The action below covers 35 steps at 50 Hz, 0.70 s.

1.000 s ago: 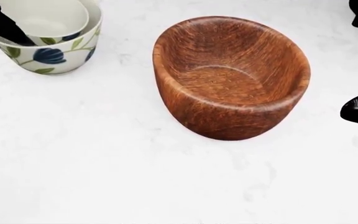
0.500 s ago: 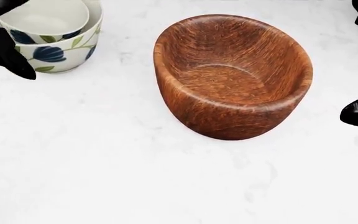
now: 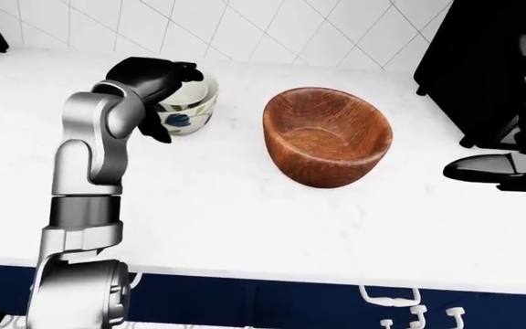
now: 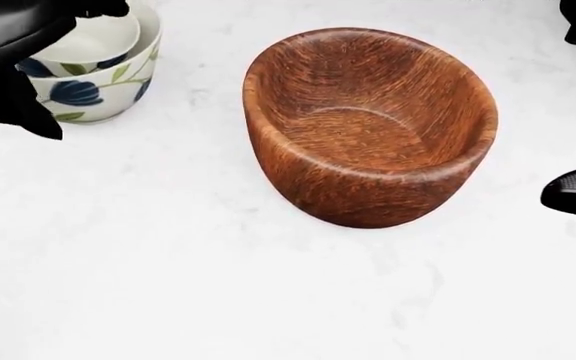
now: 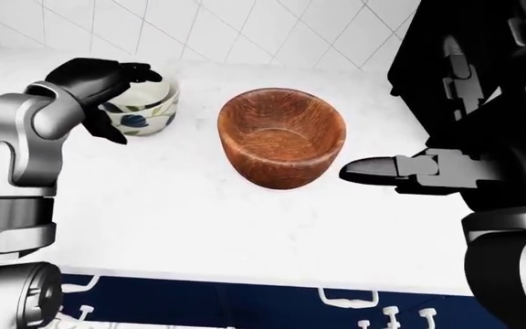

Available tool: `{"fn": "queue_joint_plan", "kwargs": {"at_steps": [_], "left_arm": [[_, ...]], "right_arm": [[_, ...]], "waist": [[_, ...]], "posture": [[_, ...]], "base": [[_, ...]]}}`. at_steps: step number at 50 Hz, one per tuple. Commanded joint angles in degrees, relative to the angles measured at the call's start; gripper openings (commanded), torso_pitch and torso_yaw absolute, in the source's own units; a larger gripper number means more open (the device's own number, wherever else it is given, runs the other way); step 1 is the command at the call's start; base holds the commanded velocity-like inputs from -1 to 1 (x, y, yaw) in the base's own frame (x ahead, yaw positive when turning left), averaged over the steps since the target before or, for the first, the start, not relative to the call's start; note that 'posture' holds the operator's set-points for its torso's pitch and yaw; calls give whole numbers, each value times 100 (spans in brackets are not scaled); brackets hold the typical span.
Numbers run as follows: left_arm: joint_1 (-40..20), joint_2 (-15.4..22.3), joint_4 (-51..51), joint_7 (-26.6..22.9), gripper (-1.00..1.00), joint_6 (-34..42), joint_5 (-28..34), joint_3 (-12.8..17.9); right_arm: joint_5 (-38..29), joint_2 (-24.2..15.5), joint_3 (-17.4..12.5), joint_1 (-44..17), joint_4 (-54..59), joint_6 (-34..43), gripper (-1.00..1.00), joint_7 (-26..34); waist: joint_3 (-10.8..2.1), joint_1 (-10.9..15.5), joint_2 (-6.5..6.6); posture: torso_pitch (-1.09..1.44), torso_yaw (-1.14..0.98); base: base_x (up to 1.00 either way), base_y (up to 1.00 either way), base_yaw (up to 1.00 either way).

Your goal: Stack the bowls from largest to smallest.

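A large brown wooden bowl (image 4: 368, 127) stands on the white counter, mid-view. Up and to its left, a white bowl with blue flowers (image 4: 98, 94) holds a smaller flowered bowl (image 4: 93, 41) nested inside. My left hand (image 3: 171, 103) is at these two bowls. Its fingers (image 3: 182, 68) reach over the inner bowl's rim and its thumb (image 3: 159, 130) hangs down outside the outer bowl's left side. The hand looks open and hides part of both bowls. My right hand (image 5: 373, 168) is flat and open, empty, just right of the wooden bowl and apart from it.
A big black appliance (image 3: 482, 62) stands at the right of the counter. A white tiled wall (image 3: 272, 27) runs along the top. The counter's near edge (image 3: 291, 274) is at the bottom, with dark blue cabinet fronts and white handles below.
My left hand has come out of the inner bowl and now reaches over the stacked bowls from the left. The inner bowl has shifted a little. The right hand barely moved.
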Motion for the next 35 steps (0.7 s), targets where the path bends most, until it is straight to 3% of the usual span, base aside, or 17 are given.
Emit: {"fn": "queue_joint_plan", "kwargs": {"at_steps": [1, 15, 18, 23, 27, 35], "left_arm": [[-223, 72, -193, 151, 48, 30, 39, 84], [51, -68, 170, 555, 25, 41, 363, 5], [20, -75, 345, 746, 14, -6, 426, -21], [12, -140, 548, 1127, -36, -143, 501, -87], [51, -210, 621, 1283, -58, -181, 547, -116], [53, -186, 790, 1573, -84, -304, 596, -105]], "right_arm": [[-90, -75, -105, -100, -29, -129, 100, 22], [-85, -28, -222, 12, -73, -125, 100, 79], [-123, -13, -233, 43, -44, -141, 100, 110], [-96, -14, -310, 102, -75, -132, 100, 126], [-150, 13, -323, 149, -70, -164, 100, 188], [-214, 80, -347, 191, -105, -153, 100, 248]], "waist": [[-144, -1, 10], [-157, -2, 13], [-162, 1, 13], [-176, -2, 13], [-189, -7, 22], [-213, -18, 40]], "posture": [[0, 0], [0, 0], [0, 0], [0, 0], [0, 0], [0, 0]], "base": [[0, 0, 0], [0, 0, 0], [0, 0, 0], [0, 0, 0], [0, 0, 0], [0, 0, 0]]}}
